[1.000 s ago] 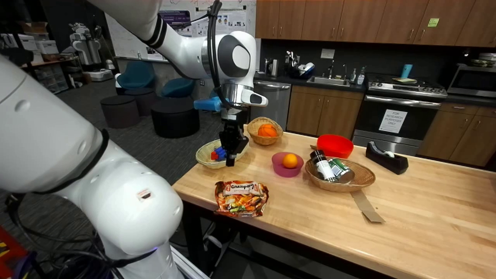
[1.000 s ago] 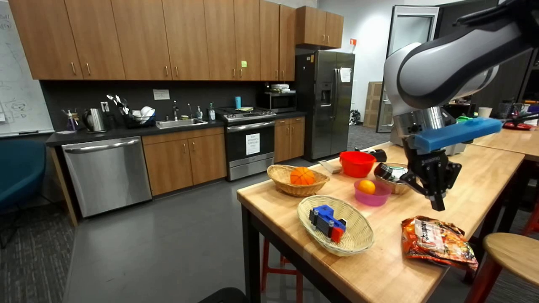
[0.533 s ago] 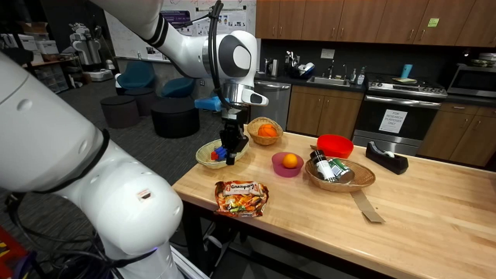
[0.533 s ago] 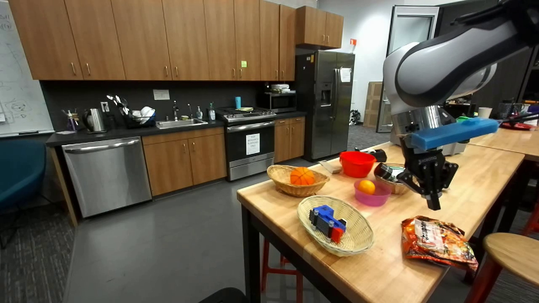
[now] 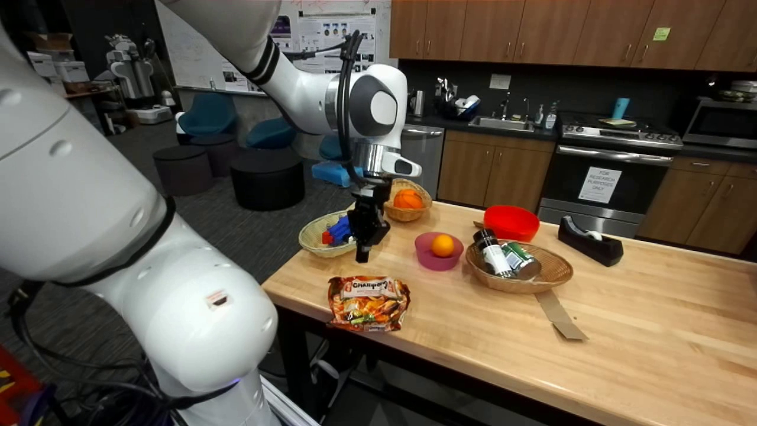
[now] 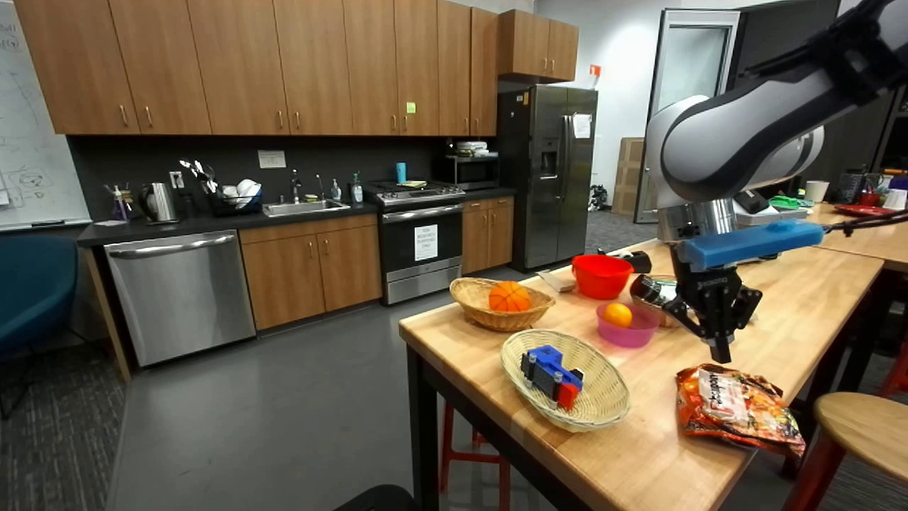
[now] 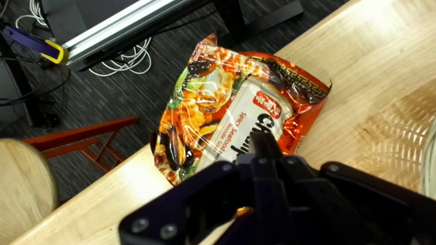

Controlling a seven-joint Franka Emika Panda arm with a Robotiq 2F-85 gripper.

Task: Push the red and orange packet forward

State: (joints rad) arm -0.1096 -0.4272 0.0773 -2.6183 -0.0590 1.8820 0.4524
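The red and orange packet (image 5: pixel 369 305) is a crinkly noodle bag lying flat on the wooden table, at its edge. It also shows in an exterior view (image 6: pixel 738 408) and in the wrist view (image 7: pixel 218 95), where part of it reaches past the table edge. My gripper (image 5: pixel 362 254) points down with its fingers together and nothing between them. It is above the table, close to the packet, and it also shows in an exterior view (image 6: pixel 721 351). In the wrist view the fingertips (image 7: pixel 265 143) cover part of the packet's printed label. I see no clear contact.
A pale basket (image 6: pixel 610 397) with a blue and red toy stands near the packet. A pink bowl (image 5: pixel 439 260) holds an orange. A basket (image 5: pixel 556 275) with jars, a red bowl (image 5: pixel 511 222), a tape dispenser (image 5: pixel 588 239) and a basket (image 5: pixel 387 207) with an orange ball stand farther off.
My gripper has moved lower, rightward in one exterior view and leftward in the other, with its fingers still together. The packet has not moved.
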